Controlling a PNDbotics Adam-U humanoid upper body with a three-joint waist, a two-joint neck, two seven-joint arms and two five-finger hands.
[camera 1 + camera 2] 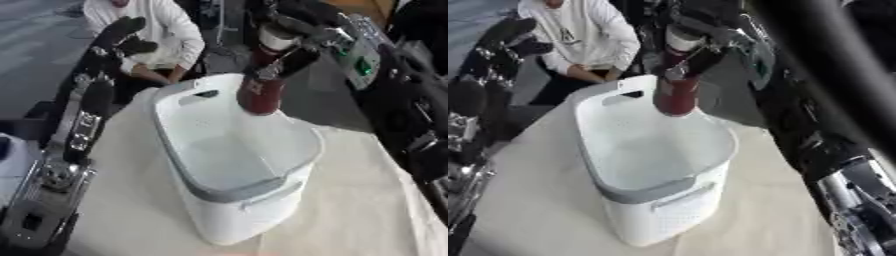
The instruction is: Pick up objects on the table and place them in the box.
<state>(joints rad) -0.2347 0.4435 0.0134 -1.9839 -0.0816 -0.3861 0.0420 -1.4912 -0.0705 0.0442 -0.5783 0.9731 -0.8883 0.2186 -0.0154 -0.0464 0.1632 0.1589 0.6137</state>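
We see the right hand (293, 47) reaching in from the upper right, its fingers (296, 59) curled around the upper end of a dark red bottle (261, 95). The bottle hangs upright below those fingers, a pale label showing on its side and a white cap or neck (276, 39) just above the grip. Its lower end sits over the far rim of the white laundry basket (188, 170), which serves as the box here, and we cannot tell whether the bottle touches the rim or the inner wall.

Beneath and in front of the fingers the basket stands on the desk (367, 210), which is covered by a cream cloth. The basket has a grey band along its near rim and a handle slot (203, 95) cut into the far wall, to the left of the bottle. What we can see of its inside is bare white plastic.

The left hand (122, 37) is raised at the upper left, well apart from the bottle and the basket, its fingers open and holding nothing. The left forearm (83, 125) runs down the left edge of the view.
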